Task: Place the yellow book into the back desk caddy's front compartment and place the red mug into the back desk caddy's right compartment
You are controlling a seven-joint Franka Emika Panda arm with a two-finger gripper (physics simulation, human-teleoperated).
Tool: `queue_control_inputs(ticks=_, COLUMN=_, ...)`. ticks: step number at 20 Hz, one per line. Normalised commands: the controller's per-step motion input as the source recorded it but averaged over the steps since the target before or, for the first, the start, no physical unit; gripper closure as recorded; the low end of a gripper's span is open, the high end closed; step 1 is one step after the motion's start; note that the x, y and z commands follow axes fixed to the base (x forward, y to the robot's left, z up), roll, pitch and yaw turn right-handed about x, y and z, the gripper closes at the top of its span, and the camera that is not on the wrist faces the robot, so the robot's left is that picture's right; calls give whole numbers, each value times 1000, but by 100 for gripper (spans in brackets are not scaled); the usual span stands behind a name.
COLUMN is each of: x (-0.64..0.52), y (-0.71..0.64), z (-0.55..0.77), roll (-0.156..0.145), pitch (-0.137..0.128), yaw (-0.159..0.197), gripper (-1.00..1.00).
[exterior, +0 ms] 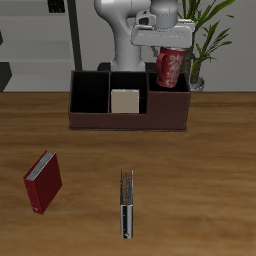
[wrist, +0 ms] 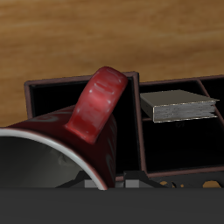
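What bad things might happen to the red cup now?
1. The red mug hangs above the right compartment in the hand; released from there, it may bounce or tip.
2. Lowered off-center, it might catch the back desk caddy wall.
3. Drifting sideways, it might hit the yellow book in the front compartment.

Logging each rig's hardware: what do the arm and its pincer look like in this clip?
The arm is glossy white with rounded, bulbous segments. The pincer has a pale grey-white blocky body with small dark details. No cables, logos or markings are legible. The wrist view shows only dark fragments of it.
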Motion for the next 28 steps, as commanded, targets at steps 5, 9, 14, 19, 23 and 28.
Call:
queue_control_inputs(ticks=5, x=3, y=-16, z=-113, roll=3, pitch=16, yaw=-3, gripper=100)
queue_control_inputs(ticks=9, x=-20, y=-46, z=-139, roll=2, pitch=21, yaw=0, gripper=100)
queue_control_inputs(ticks=14, x=-61, y=-105, z=-120, roll=-7, pitch=17, yaw=-26, gripper=100)
queue_control_inputs(ticks=19, x=-13, y=-77, z=-171, roll=1, pitch=25, yaw=-7, gripper=100)
queue_control_inputs(ticks=23, x=-53, y=17, z=-101, roll=16, pitch=6, yaw=-5, gripper=100)
queue_control_inputs(ticks=28, x=58, y=-15, z=-151, roll=1, pitch=40, yaw=7, gripper=100)
